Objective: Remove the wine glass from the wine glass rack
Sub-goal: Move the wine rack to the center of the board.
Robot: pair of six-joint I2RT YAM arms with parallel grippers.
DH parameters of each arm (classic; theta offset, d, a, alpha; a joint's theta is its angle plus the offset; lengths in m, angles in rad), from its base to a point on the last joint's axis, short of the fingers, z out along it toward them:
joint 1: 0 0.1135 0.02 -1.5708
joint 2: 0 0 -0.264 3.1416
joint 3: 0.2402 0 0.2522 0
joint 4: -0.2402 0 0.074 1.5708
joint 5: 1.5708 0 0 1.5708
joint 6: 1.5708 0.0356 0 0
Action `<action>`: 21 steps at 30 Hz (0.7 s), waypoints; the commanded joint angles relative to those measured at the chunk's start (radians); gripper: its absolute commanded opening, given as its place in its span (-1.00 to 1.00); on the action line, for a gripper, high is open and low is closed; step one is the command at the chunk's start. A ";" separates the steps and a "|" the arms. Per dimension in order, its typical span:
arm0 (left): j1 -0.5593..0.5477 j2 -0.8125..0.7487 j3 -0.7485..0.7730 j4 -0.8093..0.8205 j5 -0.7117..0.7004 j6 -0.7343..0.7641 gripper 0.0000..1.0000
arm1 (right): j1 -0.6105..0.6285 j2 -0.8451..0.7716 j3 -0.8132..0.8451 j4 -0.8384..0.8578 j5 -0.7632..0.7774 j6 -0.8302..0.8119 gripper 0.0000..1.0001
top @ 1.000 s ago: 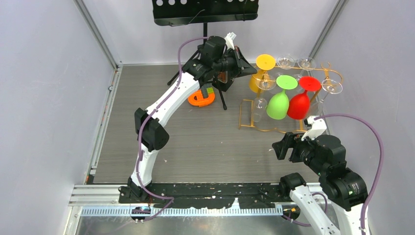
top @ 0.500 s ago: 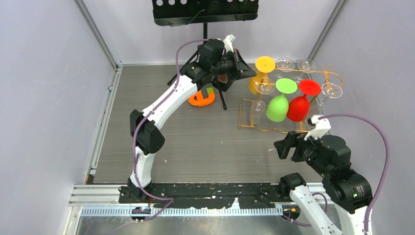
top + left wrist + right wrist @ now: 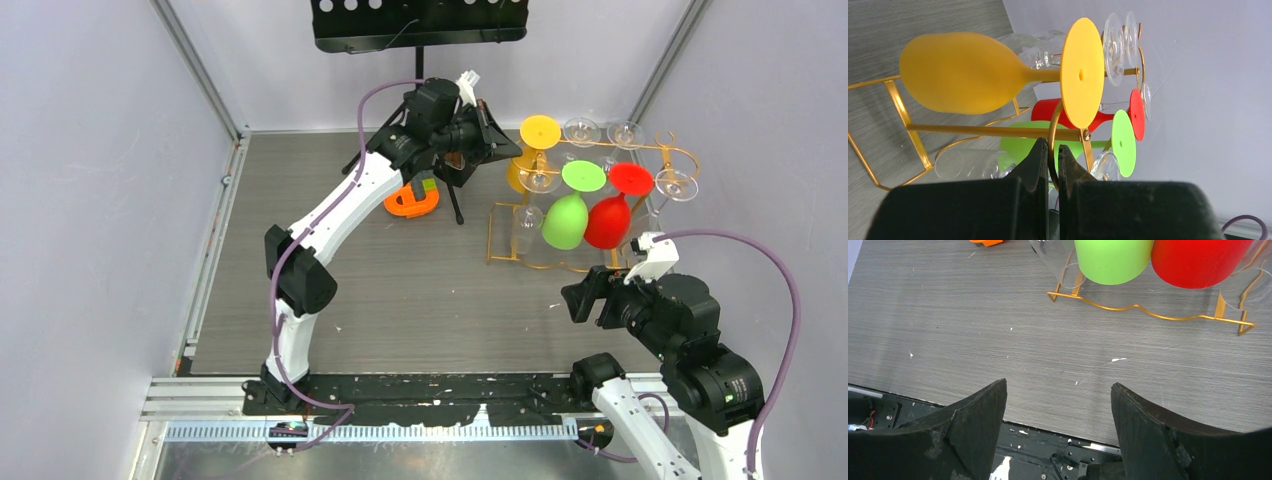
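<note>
Left jaws pressed together at a scroll wire of the wine glass rack point(image 3: 973, 131); pinch unconfirmed. Right jaws spread, empty. Green wine glass point(image 3: 1113, 257) and red wine glass point(image 3: 1198, 260) hang inverted just beyond the right jaws.

Risk: if the left jaws do not hold the light rack, pulling one glass drags it. Neighbours clash, and the clear glass point(image 3: 1058, 260) drops onto the desk point(image 3: 998, 330).

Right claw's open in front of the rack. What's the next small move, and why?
Probably ease the right claw forward toward the green glass: it stands open and empty, short of the rack, whose wire the left claw seems to pinch steady.
</note>
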 commanded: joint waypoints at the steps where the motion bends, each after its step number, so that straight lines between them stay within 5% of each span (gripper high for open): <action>1: 0.003 -0.065 0.054 0.007 -0.005 0.017 -1.00 | 0.008 0.018 0.032 0.014 0.012 -0.004 0.64; 21: 0.006 -0.189 0.011 -0.060 -0.092 0.018 -1.00 | 0.021 0.040 0.044 0.021 0.012 -0.006 0.64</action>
